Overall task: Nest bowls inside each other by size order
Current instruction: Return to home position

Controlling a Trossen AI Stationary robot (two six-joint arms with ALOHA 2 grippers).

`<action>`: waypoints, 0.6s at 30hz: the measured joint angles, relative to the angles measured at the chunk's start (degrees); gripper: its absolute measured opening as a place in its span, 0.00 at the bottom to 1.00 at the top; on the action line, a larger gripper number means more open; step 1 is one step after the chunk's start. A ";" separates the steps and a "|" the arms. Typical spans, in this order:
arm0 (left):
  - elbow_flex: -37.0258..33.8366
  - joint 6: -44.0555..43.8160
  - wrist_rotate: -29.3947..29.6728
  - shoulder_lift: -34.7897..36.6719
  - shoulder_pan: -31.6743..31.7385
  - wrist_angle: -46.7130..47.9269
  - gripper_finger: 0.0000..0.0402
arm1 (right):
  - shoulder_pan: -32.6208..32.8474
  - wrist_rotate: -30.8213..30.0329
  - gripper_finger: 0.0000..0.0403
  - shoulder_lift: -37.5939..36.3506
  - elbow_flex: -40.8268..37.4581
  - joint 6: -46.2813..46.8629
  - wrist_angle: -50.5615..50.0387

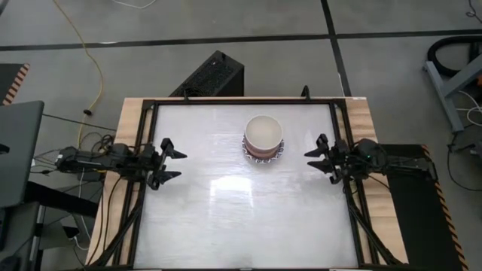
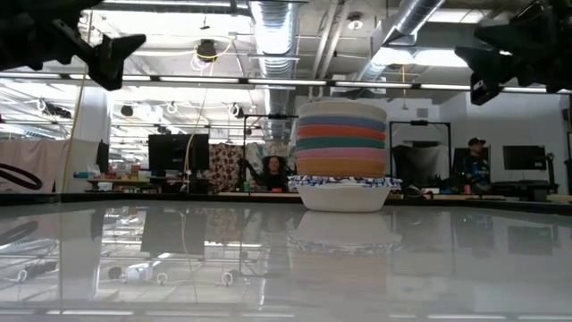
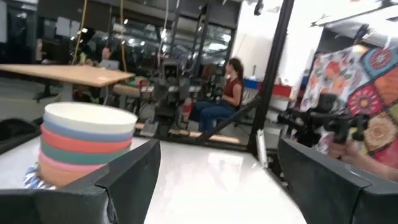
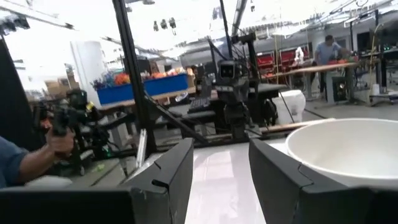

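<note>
The bowls (image 1: 263, 138) stand nested in one stack at the table's far middle. Its base is a white bowl with a blue-patterned rim (image 2: 344, 191), resting on the table. Coloured bowls (image 2: 341, 143) are stacked inside it, and a cream bowl (image 3: 87, 116) sits on top. The stack also shows in the right wrist view as the cream bowl's rim (image 4: 348, 149). My left gripper (image 1: 173, 164) hovers open at the table's left edge, well left of the stack. My right gripper (image 1: 316, 158) hovers open at the right edge, to the right of the stack. Both hold nothing.
A black frame (image 1: 241, 102) runs along the table's edges. The white tabletop (image 1: 241, 218) spreads bare in front of the stack. People sit and stand in the room beyond the table (image 3: 224, 93).
</note>
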State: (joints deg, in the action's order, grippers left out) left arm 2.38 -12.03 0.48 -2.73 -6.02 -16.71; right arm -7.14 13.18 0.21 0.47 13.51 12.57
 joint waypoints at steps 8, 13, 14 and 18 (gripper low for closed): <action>-1.75 -0.33 -0.64 2.39 0.00 2.60 0.78 | 0.00 -0.31 0.44 0.12 0.00 -0.47 -2.88; -1.78 -0.58 -1.43 2.55 0.02 3.29 0.78 | 0.00 -1.54 0.44 0.13 -0.02 -0.54 -4.28; -1.78 -0.55 -2.03 2.55 0.02 3.32 0.78 | 0.00 -1.82 0.44 0.13 -0.02 -0.52 -5.16; -1.80 -0.57 -3.81 2.53 0.02 3.75 0.78 | 0.00 -3.11 0.44 0.13 -0.02 -0.08 -8.03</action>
State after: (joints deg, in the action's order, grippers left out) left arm 0.58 -12.60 -3.33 -0.21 -6.00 -12.96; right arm -7.14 10.07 0.34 0.45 13.44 4.54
